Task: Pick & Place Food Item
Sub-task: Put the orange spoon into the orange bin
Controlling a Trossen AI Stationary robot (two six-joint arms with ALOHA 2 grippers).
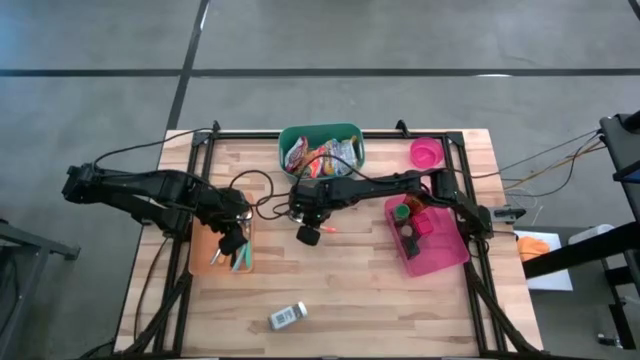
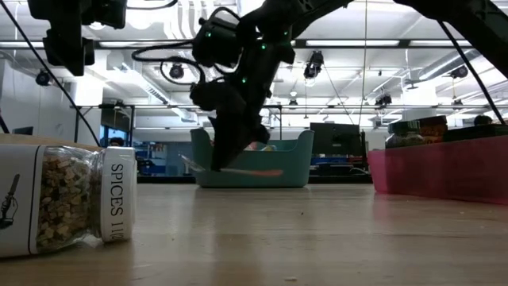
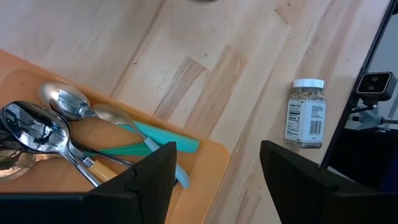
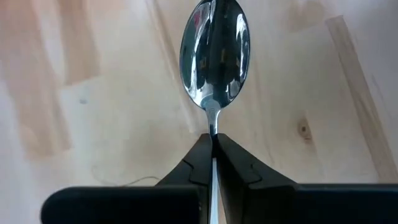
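Right wrist view: right gripper [image 4: 213, 144] pinches spoon [image 4: 214, 53] by its thin neck.
Risk: spoon pivots or slips. Left gripper [image 3: 214, 165] open over orange tray [image 3: 211, 163].

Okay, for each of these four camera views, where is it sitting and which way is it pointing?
High: above the table, looking straight down; both arms show.
Low: table height, looking level past the spice jar; arms come from above.
Left wrist: looks down at the orange tray; open jaws.
Right wrist: looks down; jaws shut on the spoon.
Low and left wrist share the spice jar.
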